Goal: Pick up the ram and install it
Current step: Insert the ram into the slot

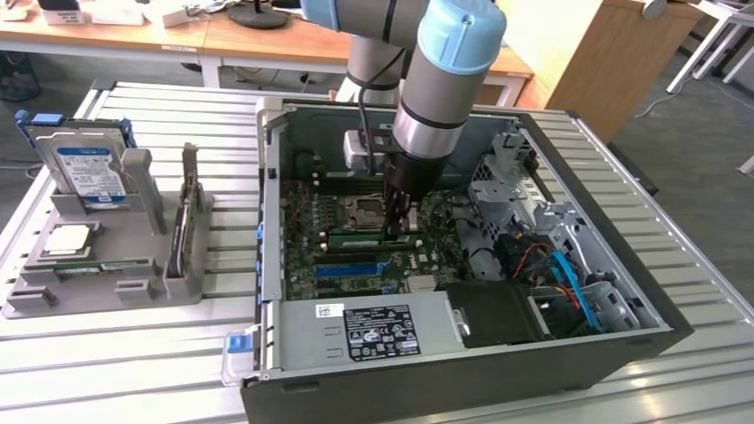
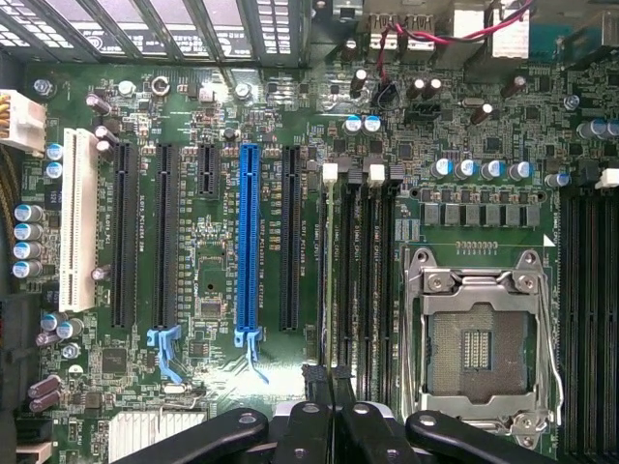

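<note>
My gripper (image 1: 401, 231) reaches down inside the open computer case (image 1: 613, 353), onto the motherboard beside the empty CPU socket (image 1: 367, 209). Its black fingers (image 2: 311, 387) are pressed together on the ram (image 1: 353, 237), a thin green stick standing on edge along a memory slot. In the wrist view the ram (image 2: 330, 280) is seen edge-on. It runs from my gripper (image 2: 329, 372) to the white clip (image 2: 330, 172) of the slot nearest the expansion slots. How deep it sits in the slot I cannot tell.
A grey holder (image 1: 35, 305) on the exterior view's left carries a blue-labelled hard drive (image 1: 88, 172), a silver CPU (image 1: 69, 238) and another thin stick on edge (image 1: 179, 234). Around the gripper are the drive cage (image 1: 507, 177), cables (image 1: 566, 274) and the power supply (image 1: 365, 331).
</note>
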